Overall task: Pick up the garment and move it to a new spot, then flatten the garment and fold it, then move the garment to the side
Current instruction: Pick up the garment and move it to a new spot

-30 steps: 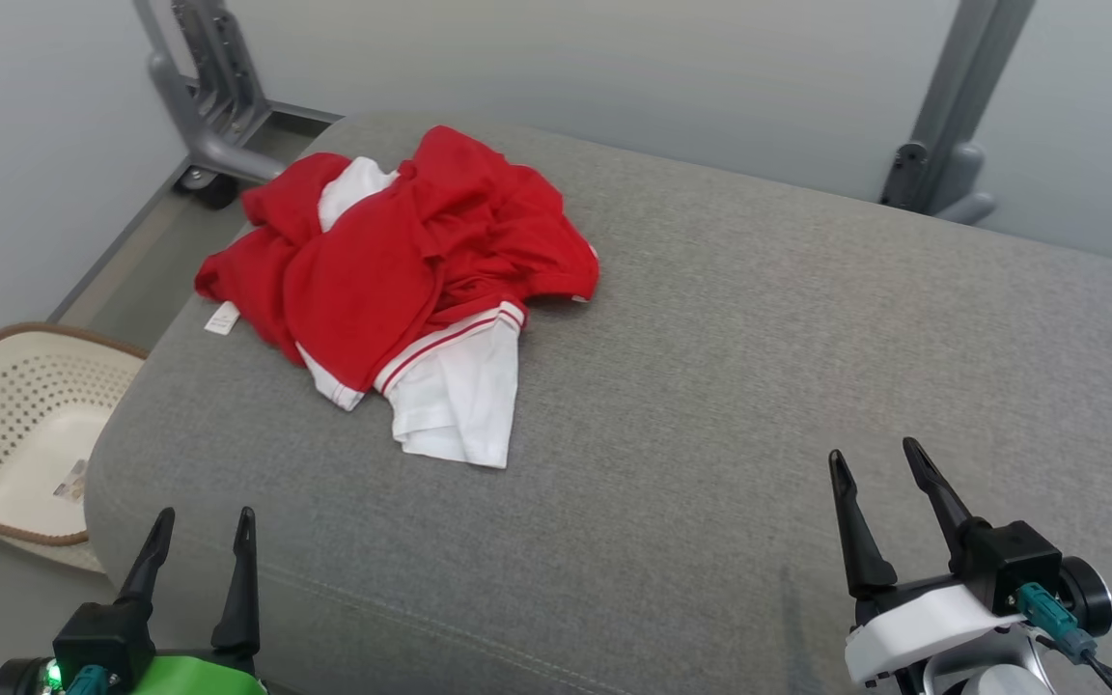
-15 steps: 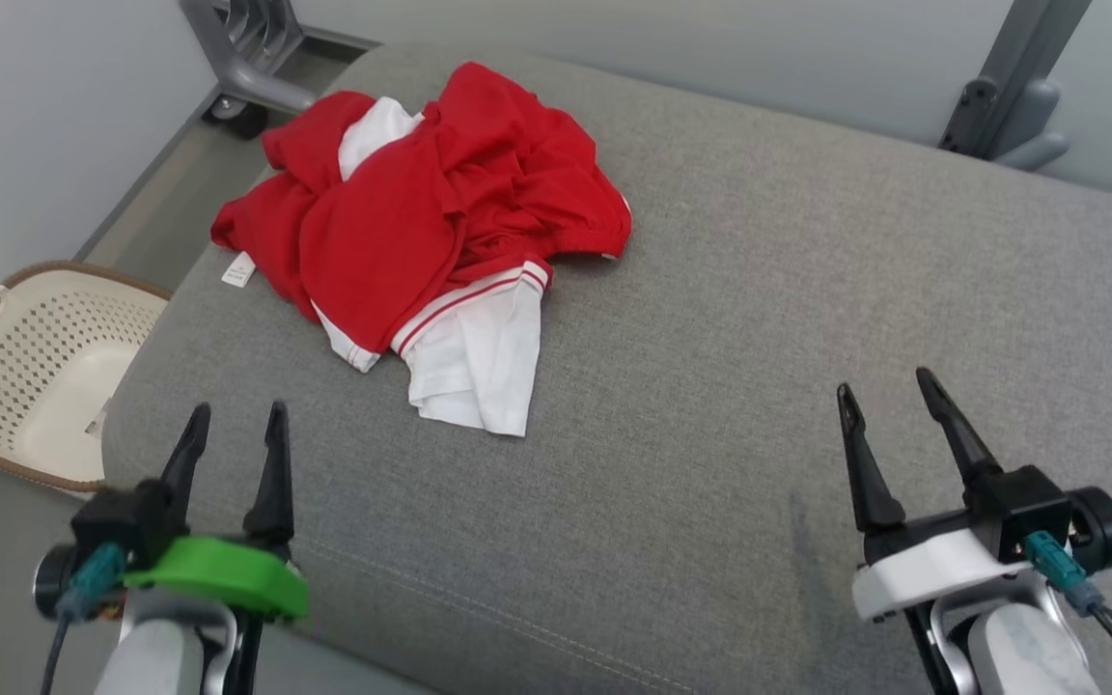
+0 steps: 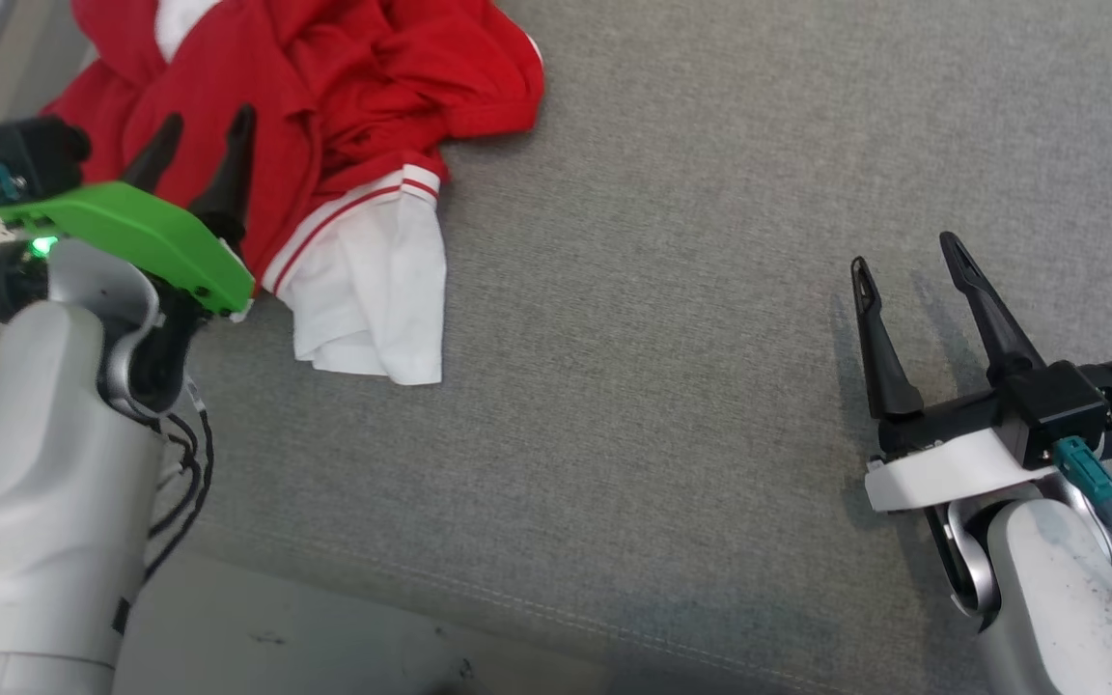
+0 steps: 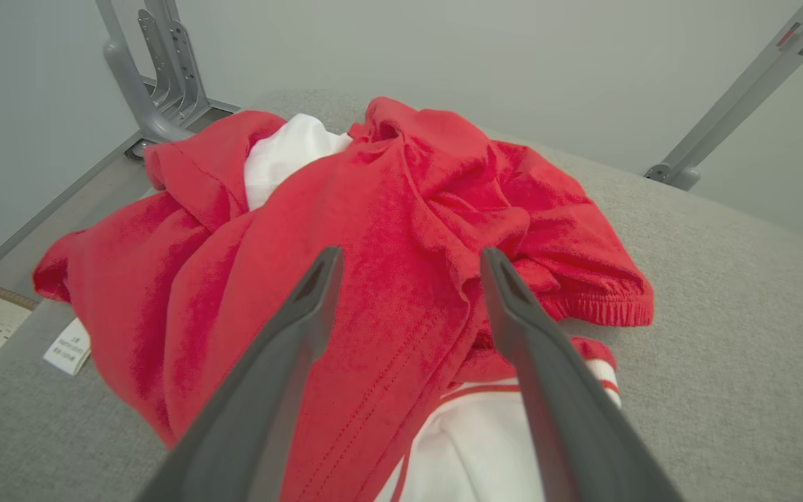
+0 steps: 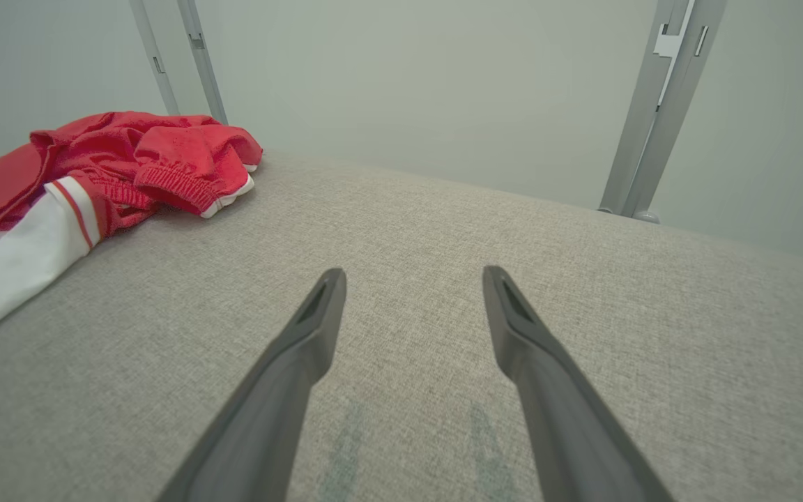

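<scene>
You were on the pick-up: your left gripper [image 3: 210,116], wide open and empty, hovered by the crumpled garment [image 3: 324,116] at the cushion's [image 3: 662,290] far left; next it needed lowering onto a fold and closing.

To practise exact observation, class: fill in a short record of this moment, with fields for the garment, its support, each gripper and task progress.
garment: red and white, crumpled in a heap
support: grey cushion
left gripper: open, fingers pointed at the red cloth, gripping nothing
right gripper: open, over bare cushion, apart from the garment
progress: garment not yet picked up
</scene>
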{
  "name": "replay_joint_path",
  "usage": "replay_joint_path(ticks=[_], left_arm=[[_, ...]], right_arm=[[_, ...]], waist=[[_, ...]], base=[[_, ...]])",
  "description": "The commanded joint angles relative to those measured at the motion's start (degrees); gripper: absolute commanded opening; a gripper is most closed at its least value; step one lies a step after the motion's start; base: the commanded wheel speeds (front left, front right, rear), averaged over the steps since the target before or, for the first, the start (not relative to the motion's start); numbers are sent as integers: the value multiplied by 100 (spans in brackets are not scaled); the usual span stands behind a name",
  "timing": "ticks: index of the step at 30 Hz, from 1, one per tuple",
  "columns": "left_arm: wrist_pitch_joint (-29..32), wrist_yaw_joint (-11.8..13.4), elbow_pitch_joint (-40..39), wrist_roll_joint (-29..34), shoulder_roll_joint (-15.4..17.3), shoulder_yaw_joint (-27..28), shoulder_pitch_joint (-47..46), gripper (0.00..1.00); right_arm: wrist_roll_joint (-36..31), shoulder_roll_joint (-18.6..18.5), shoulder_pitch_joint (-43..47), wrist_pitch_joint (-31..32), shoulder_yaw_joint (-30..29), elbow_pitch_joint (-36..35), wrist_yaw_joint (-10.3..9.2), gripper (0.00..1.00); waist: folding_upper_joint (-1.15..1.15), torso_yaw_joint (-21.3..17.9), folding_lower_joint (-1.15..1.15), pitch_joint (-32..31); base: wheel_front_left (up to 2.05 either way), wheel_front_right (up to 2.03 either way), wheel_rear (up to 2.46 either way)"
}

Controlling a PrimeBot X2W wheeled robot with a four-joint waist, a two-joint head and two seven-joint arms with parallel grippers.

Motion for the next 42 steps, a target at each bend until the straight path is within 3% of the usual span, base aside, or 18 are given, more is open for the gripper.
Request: replay_joint_path(ticks=[1,10,14,15,17,25,32,35,42], left_arm=[[137,8,84,-127,136,-6,-265,100],[441,8,936,-700,473,-27,-953,100],[397,38,1589,-584,649,-130,-1086,100],[388,36,1717,-574,649,-146,-1108,83],[368,30,1906,-520,683,-192,-1150,0],[-292,112,2037,-253,878,-284,-1361,0],[-1156,281,1491,-23,1044,-241,-1178,0],[-1208,374,1095,33,1109,-304,-1026,0],[-839,532,-450,75,846,-640,-481,0]], right_arm=[[-38,1,-149,-17,-16,-54,-2,100],[51,199,-426,-17,-20,-134,-2,100],[72,279,-424,-17,-16,-126,-3,100],[78,293,-405,-17,-16,-117,-2,100],[93,312,-370,-16,-22,-90,-3,100],[189,372,-144,-10,-46,49,-2,100],[502,392,196,-11,-60,160,-2,100],[660,393,347,-11,26,209,-2,100],[919,389,671,-11,3,241,-3,100]], waist=[[0,-681,-1,847],[0,-1211,-1,1131],[0,-1388,-1,1167],[0,-1409,-1,1160],[0,-1445,-1,1124],[0,-1420,-1,662],[0,-1380,-1,-163],[0,-1421,-1,-520],[0,-1646,-1,-1115]], base=[[0,0,0],[0,0,0],[0,0,0],[0,0,0],[0,0,0],[0,0,0],[0,0,0],[0,0,0],[0,0,0]])
